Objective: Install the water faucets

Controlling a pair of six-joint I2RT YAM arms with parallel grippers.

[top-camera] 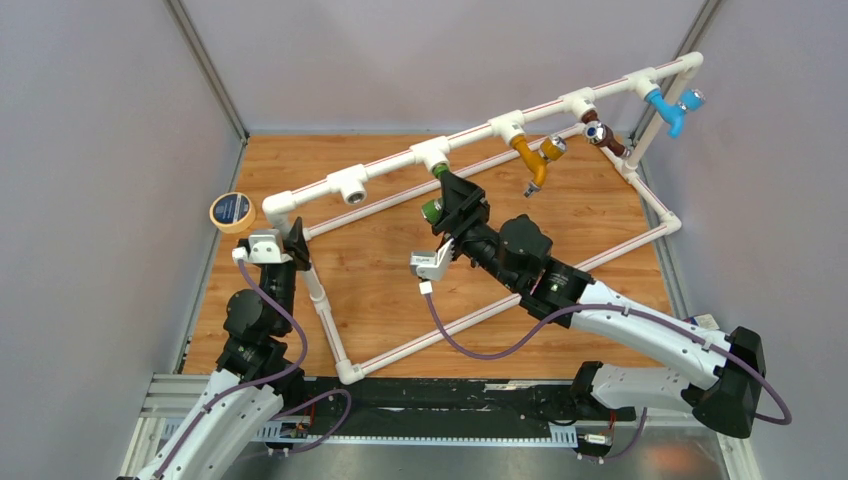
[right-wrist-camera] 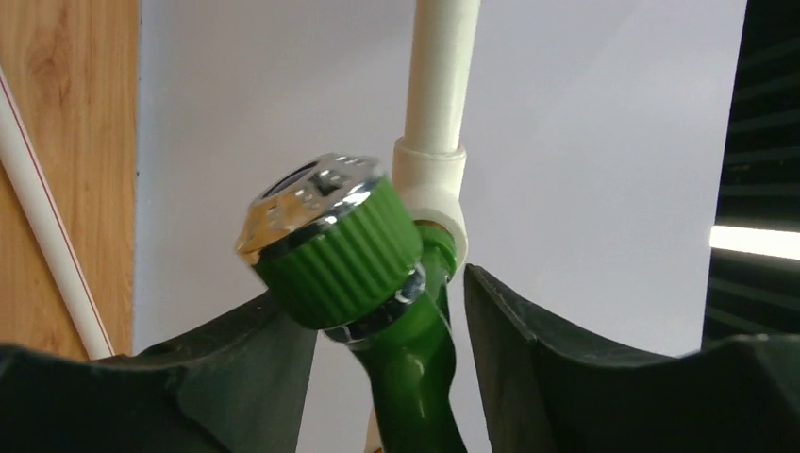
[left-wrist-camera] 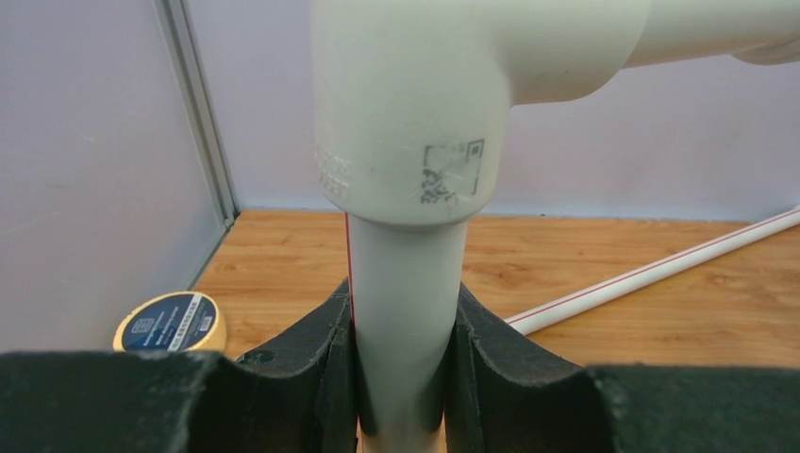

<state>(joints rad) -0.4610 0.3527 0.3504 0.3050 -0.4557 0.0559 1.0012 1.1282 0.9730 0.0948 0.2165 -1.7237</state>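
Green faucet [right-wrist-camera: 330,255] at white tee [right-wrist-camera: 429,184], fingers either side.
Right fingers [right-wrist-camera: 557,368] part-open, one clear of it; left fingers [left-wrist-camera: 302,377] clenched on upright pipe [left-wrist-camera: 406,302].

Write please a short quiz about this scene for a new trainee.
1. Which faucet does the right gripper straddle? A orange, B green, C blue.
2. True or false: the left gripper is shut on the tape.
3. Count the faucets in the top view.
Key: 1 B, the green faucet. 2 False: it clamps a pipe. 3 Four: green, orange, brown, blue.
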